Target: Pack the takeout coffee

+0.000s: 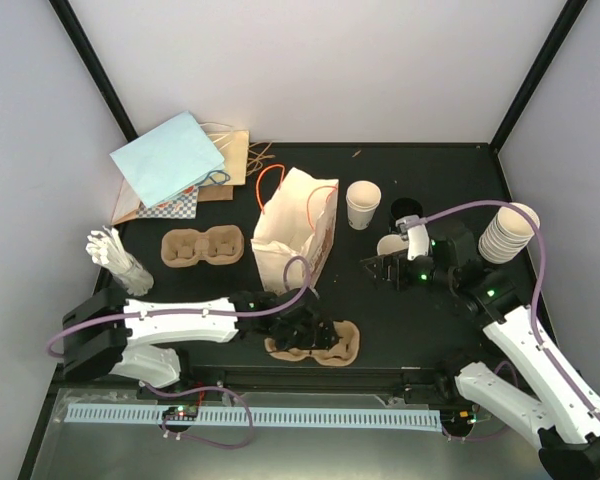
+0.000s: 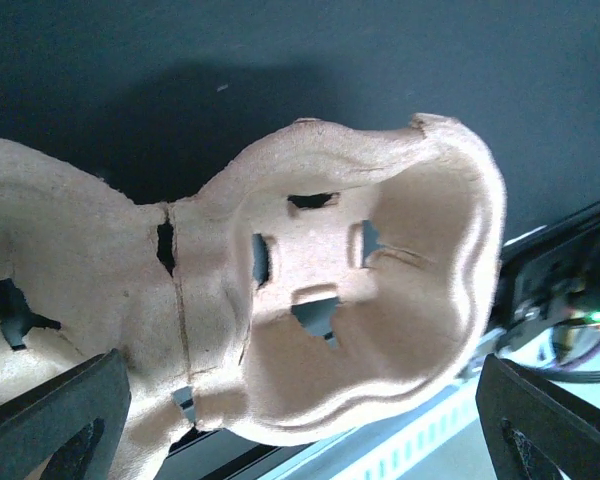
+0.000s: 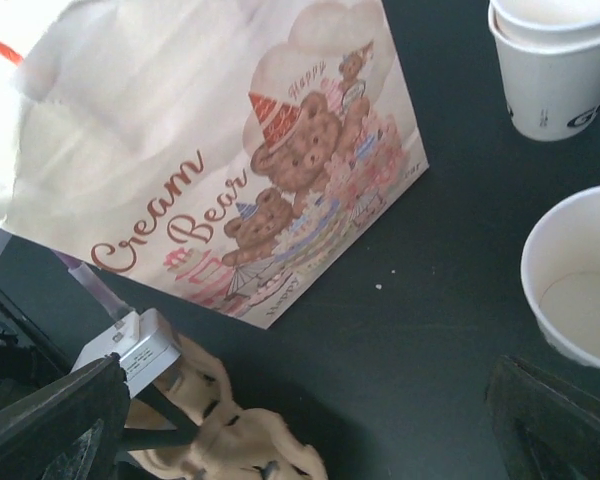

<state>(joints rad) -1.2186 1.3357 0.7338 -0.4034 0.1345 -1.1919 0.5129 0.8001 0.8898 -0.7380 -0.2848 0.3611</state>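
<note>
Black tabletop (image 1: 410, 320), white walls around. Left gripper (image 2: 300, 425) spread wide, grasping nothing, poised over brown moulded pulp cup tray (image 2: 380, 300) at near edge. Right gripper (image 3: 305, 420) likewise released, empty, beside open cream-white paper cup (image 3: 580, 285) standing lidless on table. Behind it, second lidless cup (image 1: 363, 204) upright, near printed cream paper bag with orange handles (image 1: 298, 232). Stack of nested cups (image 1: 507, 233) at far right.

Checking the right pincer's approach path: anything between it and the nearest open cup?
Nothing visible. In the right wrist view, only bare black table lies between the open right pincer and the lidless cup close beside it. The paper bag and pulp tray sit off to the other side.
</note>
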